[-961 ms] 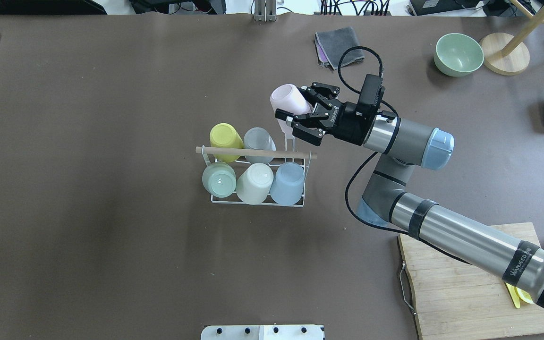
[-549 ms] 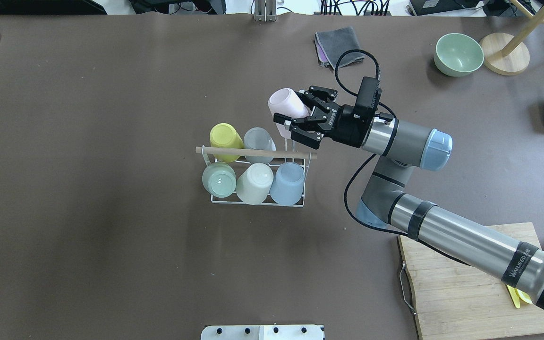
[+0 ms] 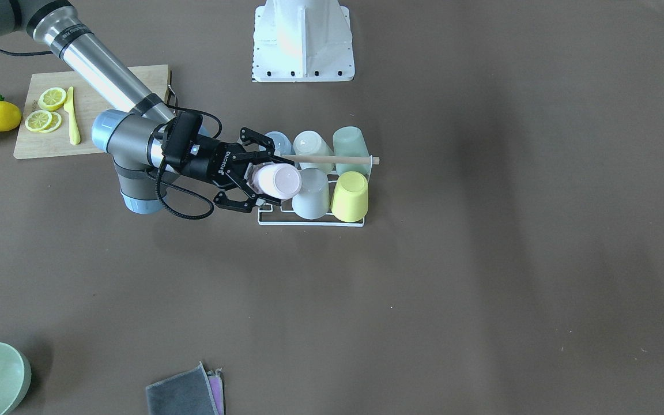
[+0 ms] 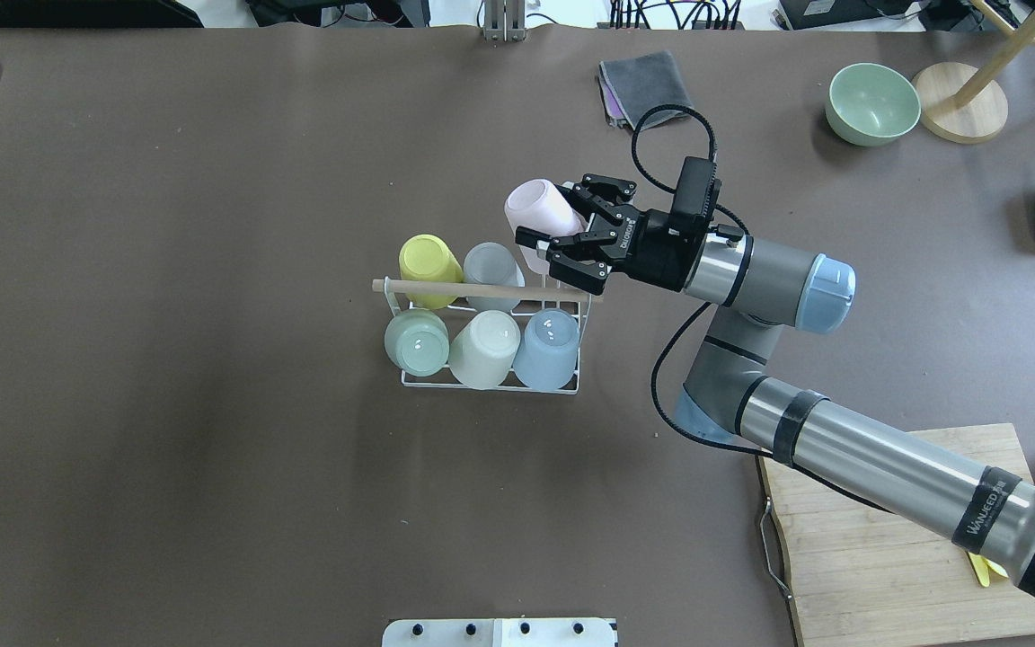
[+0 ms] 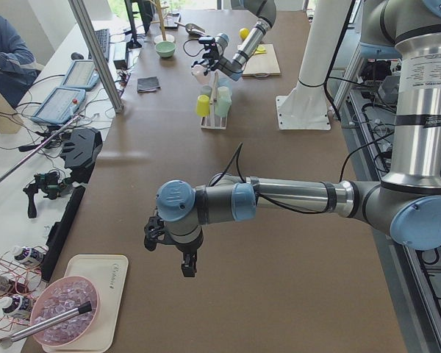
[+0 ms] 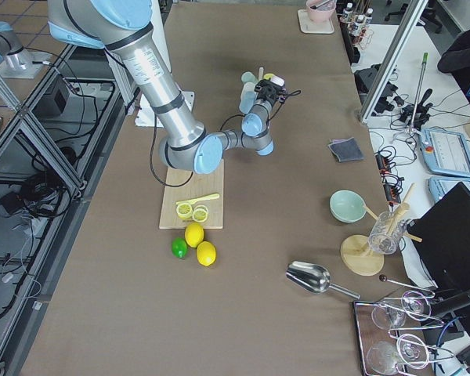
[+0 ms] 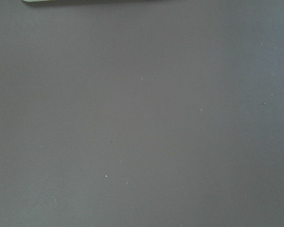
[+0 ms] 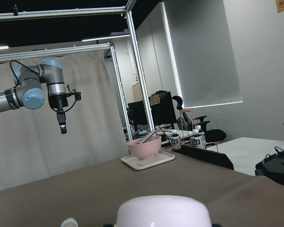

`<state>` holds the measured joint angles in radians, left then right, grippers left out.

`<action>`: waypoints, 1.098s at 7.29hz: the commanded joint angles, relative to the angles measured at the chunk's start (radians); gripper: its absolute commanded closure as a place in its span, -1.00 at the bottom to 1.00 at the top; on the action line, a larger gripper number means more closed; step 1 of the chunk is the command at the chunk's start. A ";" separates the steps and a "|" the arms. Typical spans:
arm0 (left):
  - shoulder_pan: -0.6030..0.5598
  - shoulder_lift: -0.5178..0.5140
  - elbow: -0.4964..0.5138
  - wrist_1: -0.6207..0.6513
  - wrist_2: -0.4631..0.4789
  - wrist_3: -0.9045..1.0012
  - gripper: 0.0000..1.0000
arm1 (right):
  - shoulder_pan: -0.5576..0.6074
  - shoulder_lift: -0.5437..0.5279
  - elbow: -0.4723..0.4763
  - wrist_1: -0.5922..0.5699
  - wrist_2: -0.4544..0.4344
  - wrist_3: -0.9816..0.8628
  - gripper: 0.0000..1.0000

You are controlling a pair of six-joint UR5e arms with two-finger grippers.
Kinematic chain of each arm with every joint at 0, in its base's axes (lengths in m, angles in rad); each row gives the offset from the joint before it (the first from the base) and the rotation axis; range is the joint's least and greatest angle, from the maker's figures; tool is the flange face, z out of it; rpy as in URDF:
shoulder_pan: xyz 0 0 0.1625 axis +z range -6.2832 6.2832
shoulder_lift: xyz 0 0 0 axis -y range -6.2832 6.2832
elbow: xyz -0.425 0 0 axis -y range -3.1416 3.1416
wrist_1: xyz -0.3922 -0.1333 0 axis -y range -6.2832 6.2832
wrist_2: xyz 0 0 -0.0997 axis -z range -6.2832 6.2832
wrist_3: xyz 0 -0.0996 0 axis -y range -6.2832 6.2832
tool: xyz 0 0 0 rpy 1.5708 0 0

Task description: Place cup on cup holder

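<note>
Your right gripper (image 4: 552, 216) is clamped on the pink cup (image 4: 531, 202), tilted, bottom up. Just beneath it stands the cup holder (image 4: 482, 386) — five upturned cups (image 4: 484, 349) in it, the nearest corner slot free. Left gripper's (image 5: 187, 261) opening — can't tell.

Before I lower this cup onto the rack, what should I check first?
1. Grip: right gripper jaws clamped on the pink cup: ok.
2. Cup turned base-up, mouth down: ok.
3. Free slot on the cup holder, beside the grey cup: ok.
4. Cup mouth lined up over that slot's prong: cannot tell.
5. Lower jaw clear of the wooden rod: cannot tell.
6. Left gripper far off, away from the rack: ok.
</note>
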<state>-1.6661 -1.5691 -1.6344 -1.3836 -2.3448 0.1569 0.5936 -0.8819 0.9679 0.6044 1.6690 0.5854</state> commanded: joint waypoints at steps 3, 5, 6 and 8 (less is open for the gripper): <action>-0.011 0.008 -0.002 0.005 -0.002 0.001 -0.96 | -0.009 -0.017 0.008 0.001 0.002 -0.006 1.00; -0.009 0.004 0.002 0.005 0.001 0.001 -0.96 | -0.009 -0.017 0.009 0.003 0.002 0.000 1.00; -0.010 0.003 0.004 0.005 -0.001 0.001 -0.96 | -0.009 -0.017 0.008 0.003 0.002 0.002 1.00; -0.012 0.003 0.004 0.006 0.001 0.000 -0.96 | -0.012 -0.025 0.009 0.005 0.002 0.004 1.00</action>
<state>-1.6770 -1.5658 -1.6311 -1.3781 -2.3443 0.1570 0.5829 -0.9021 0.9761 0.6078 1.6705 0.5882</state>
